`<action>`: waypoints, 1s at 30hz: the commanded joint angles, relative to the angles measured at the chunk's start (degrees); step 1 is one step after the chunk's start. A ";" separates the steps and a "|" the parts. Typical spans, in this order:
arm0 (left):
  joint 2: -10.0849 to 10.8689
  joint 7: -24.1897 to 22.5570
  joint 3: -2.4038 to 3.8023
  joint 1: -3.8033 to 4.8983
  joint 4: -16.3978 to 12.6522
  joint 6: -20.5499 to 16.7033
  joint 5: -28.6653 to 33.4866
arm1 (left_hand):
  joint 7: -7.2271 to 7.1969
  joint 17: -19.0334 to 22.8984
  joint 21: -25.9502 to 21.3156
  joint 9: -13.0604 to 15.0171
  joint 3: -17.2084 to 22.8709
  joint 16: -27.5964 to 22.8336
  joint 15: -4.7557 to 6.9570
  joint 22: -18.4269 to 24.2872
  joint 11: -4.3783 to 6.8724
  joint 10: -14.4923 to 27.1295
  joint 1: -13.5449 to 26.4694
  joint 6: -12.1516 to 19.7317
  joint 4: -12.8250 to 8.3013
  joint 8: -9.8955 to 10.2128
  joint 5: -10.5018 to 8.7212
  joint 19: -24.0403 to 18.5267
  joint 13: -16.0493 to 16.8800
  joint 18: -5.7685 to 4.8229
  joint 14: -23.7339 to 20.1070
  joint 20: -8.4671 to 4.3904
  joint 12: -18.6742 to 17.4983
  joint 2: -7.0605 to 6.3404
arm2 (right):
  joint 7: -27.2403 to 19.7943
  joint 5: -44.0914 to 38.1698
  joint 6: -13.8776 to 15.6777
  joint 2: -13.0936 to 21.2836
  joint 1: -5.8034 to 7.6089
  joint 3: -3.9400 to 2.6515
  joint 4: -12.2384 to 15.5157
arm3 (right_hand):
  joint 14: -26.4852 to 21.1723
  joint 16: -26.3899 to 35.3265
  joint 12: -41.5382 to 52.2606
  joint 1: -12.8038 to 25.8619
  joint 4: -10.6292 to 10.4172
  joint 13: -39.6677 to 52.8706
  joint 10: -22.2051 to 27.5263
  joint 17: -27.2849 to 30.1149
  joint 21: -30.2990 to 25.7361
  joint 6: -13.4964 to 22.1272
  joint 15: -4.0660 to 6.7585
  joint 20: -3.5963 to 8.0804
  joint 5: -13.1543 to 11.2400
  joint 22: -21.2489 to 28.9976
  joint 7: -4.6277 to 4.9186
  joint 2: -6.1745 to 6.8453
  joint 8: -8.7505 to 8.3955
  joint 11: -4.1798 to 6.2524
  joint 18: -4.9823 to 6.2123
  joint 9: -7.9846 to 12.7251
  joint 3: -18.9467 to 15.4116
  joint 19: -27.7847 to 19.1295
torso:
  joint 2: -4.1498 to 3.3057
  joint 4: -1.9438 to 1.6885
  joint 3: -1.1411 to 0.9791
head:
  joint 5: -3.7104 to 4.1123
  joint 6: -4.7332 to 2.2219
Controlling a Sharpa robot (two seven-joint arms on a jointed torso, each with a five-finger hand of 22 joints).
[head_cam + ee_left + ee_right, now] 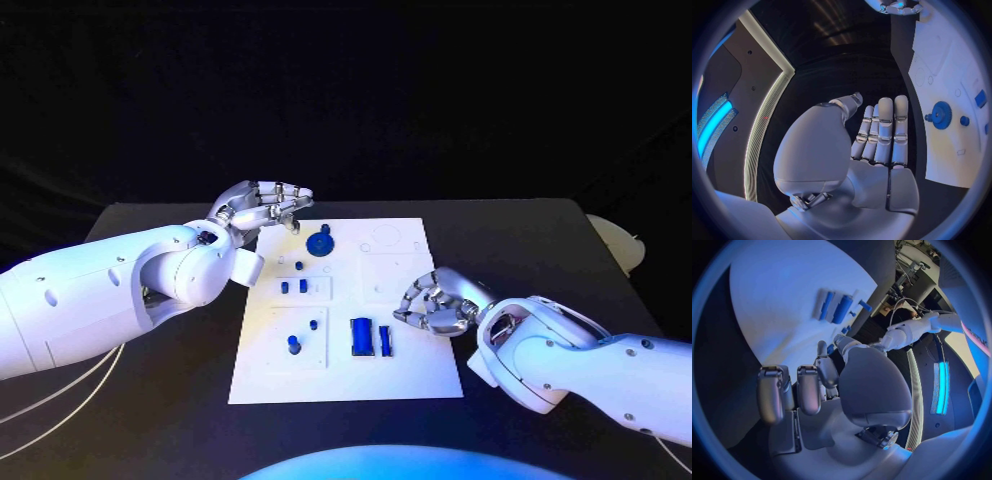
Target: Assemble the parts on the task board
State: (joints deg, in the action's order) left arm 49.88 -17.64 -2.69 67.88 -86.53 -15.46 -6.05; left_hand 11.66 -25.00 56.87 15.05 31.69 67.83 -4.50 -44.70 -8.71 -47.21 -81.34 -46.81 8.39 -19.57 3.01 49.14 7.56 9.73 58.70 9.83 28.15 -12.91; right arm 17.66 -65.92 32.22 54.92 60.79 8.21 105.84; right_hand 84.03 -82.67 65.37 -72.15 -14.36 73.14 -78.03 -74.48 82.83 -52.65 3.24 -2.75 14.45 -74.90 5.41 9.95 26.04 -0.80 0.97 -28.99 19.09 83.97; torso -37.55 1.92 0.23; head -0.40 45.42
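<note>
Hands hovered at opposite edges of the task board [411, 385] as the robot worked over its blue parts. The left hand [264, 207] hung at the board's far left corner, fingers straight and side by side in its wrist view, holding nothing; the right hand [437, 304] sat over the board's right edge with fingers curled in, and nothing could be made out within them.

On the board, a blue gear [320, 243] lay near the far end, just beside the left hand. Small blue pegs [293, 287] stood in the panel below it, two more small pieces [303, 334] sat nearer the robot, and a pair of long blue blocks [369, 339] lay side by side close to the right hand. Whether these pieces were seated in their final places or waiting to be moved could not be told; the layout would have suited either a board partly filled or one nearly complete.

Any pick here would have called for care: the pieces were small and close together, so a hand would have needed to come down squarely over one part without knocking its neighbour, and to press it home upright.

The worktop [159, 420] was matt black around the board. Beyond it the room lay dark, with strips of pale and blue light showing in the wrist views.
</note>
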 commanded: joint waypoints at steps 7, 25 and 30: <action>-1.10 -5.62 -0.14 -1.19 2.90 0.35 9.62 | -0.99 3.94 -5.56 0.08 1.03 -6.75 0.69 2.76 1.06 -4.79 0.93 -1.32 1.15 -1.63 0.33 -2.99 -0.28 0.78 -5.06 0.14 1.54 0.18 | -31.50 35.84 1.37 -2.20 4.19 -0.22 -11.70 | -7.41 23.98 -29.87 -4.60 0.87 -22.01 15.49 29.49 -35.29 5.02 -1.95 -2.11 0.22 0.52 2.54 0.03 -3.12 -2.19 7.04 0.73 2.82 -13.50 | 1.85 0.19 0.75 | 1.68 -4.47; -6.97 -11.29 -0.08 -2.40 13.43 -2.10 15.43 | -2.20 17.13 -42.65 -2.18 -2.54 -46.95 -5.30 28.14 -1.53 -6.20 1.22 3.21 2.41 2.25 0.37 -11.89 -3.92 -2.22 -15.05 6.87 -20.24 0.56 | -44.39 52.94 -9.45 -15.85 5.74 -1.46 -37.00 | -26.45 67.22 -61.68 -3.97 4.62 -61.36 17.36 55.91 -79.32 5.64 -9.74 -10.00 -5.32 38.73 6.20 -0.80 -12.23 -8.13 9.55 6.50 10.91 -28.53 | 4.09 -0.28 0.94 | 1.75 -9.84; -7.29 -8.70 -0.12 -2.50 13.90 -1.53 13.96 | -11.66 25.00 -56.87 -15.05 -31.69 -67.83 4.50 44.70 8.71 47.21 25.60 46.81 -8.39 19.57 -3.01 -49.14 -7.56 -9.73 -58.70 -9.83 -28.15 12.91 | -41.39 50.72 -6.18 -16.58 5.69 -1.51 -37.99 | -43.76 82.67 -65.37 20.16 14.36 -73.14 36.30 74.48 -82.83 52.65 -3.24 2.75 -14.45 74.90 -5.41 -9.95 -26.04 0.80 -0.97 28.99 -19.09 -83.97 | 3.95 -0.24 0.98 | 1.64 -9.84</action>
State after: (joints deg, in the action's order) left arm 42.56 -26.45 -2.84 65.35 -72.42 -17.05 8.00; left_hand 7.28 -5.40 8.69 9.54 21.35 13.77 -8.18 -10.69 -7.81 -42.15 -75.68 -34.64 8.67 -12.78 2.62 30.83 2.86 5.68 34.63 13.18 4.26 -8.95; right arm -23.87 -15.04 25.78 38.22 66.47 6.73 67.65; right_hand 54.35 -10.46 2.93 -70.46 -7.00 6.44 -56.79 -13.04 2.78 -37.44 -5.54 -10.44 7.11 -23.84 9.35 6.81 9.91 -7.19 8.72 -16.81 23.17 43.05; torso -33.60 1.67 1.17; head 1.15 35.47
